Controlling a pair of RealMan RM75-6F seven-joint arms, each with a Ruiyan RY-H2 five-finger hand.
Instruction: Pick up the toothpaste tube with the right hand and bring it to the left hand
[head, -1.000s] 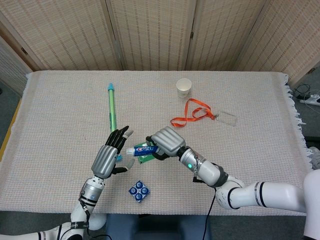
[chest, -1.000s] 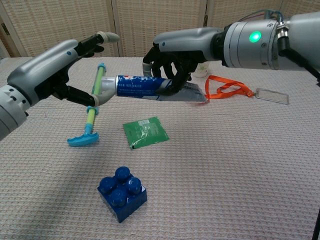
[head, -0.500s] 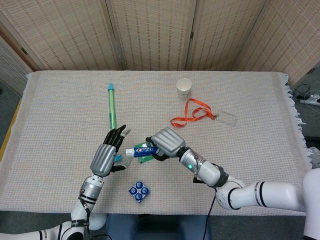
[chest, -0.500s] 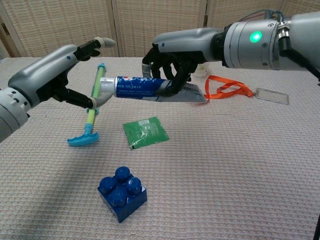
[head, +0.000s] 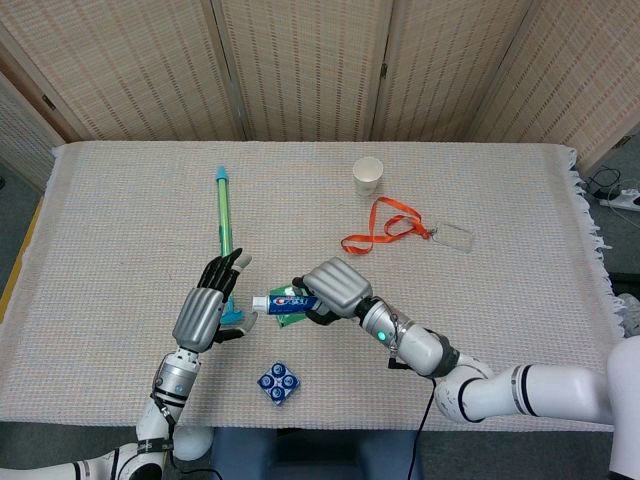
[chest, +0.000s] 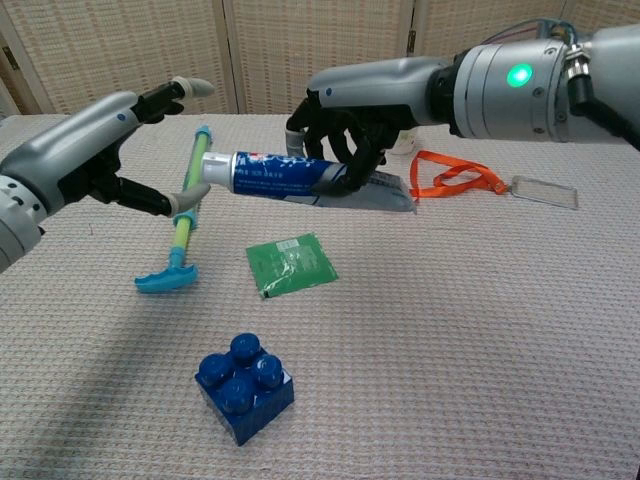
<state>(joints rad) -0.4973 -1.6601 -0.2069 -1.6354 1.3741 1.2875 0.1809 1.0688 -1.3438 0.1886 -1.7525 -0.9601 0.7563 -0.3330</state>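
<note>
My right hand (chest: 345, 125) (head: 335, 287) grips the blue and white toothpaste tube (chest: 285, 172) (head: 285, 299) above the table, holding it level with its white cap pointing left. To the tube's left my left hand (chest: 105, 140) (head: 207, 308) is open, fingers spread and palm turned toward the cap. A small gap separates the cap from the left hand's thumb; they do not touch.
A green sachet (chest: 291, 264) lies on the cloth under the tube. A green and cyan toy pump lies below the left hand. A blue toy brick (chest: 245, 386) sits near the front edge. An orange lanyard with a badge (chest: 470, 180) and a paper cup (head: 368, 176) lie further back.
The left hand has drawn back to the left, away from the tube's cap, widening the gap. The right hand keeps the tube almost still.
</note>
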